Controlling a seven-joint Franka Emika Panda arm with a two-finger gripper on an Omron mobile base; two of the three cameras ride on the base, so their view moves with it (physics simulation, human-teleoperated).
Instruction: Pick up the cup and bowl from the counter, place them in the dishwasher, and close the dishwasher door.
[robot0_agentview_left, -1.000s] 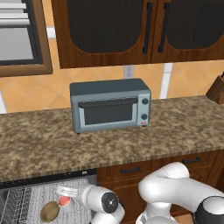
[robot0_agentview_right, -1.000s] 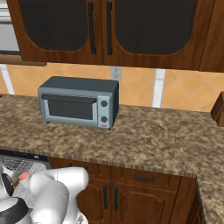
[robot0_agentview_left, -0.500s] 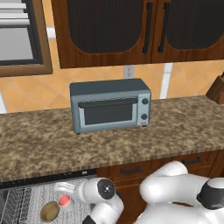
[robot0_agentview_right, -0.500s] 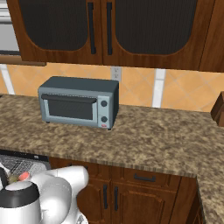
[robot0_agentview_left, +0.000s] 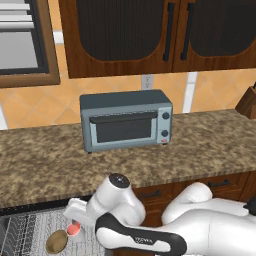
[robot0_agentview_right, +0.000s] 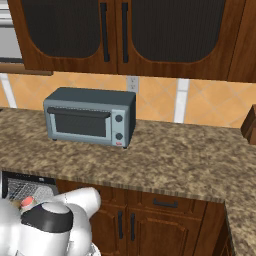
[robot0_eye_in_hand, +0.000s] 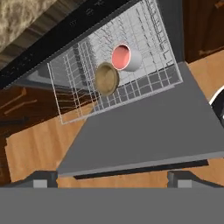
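My end effector (robot0_eye_in_hand: 112, 181) is released, its jaws wide and holding nothing, hanging above the lowered dishwasher door (robot0_eye_in_hand: 144, 131). The cup (robot0_eye_in_hand: 126, 57) and the bowl (robot0_eye_in_hand: 107, 78) both sit in the white wire rack (robot0_eye_in_hand: 148, 83) of the dishwasher (robot0_eye_in_hand: 65, 33), touching or just beside each other, the bowl on the cup's left in the left base view; the counter (robot0_agentview_left: 210, 140) carries the toaster oven (robot0_agentview_left: 126, 120). What remains, as I judge it, is closing the door. Risks: the rack looks drawn out over the door, so swinging the door up could jam against it or jolt the cup onto its side; a push from open fingertips (robot0_eye_in_hand: 43, 179) could slip off the flat panel. Relative to my end effector, cup and bowl lie beyond the door's handle edge, close together, deeper in the appliance.
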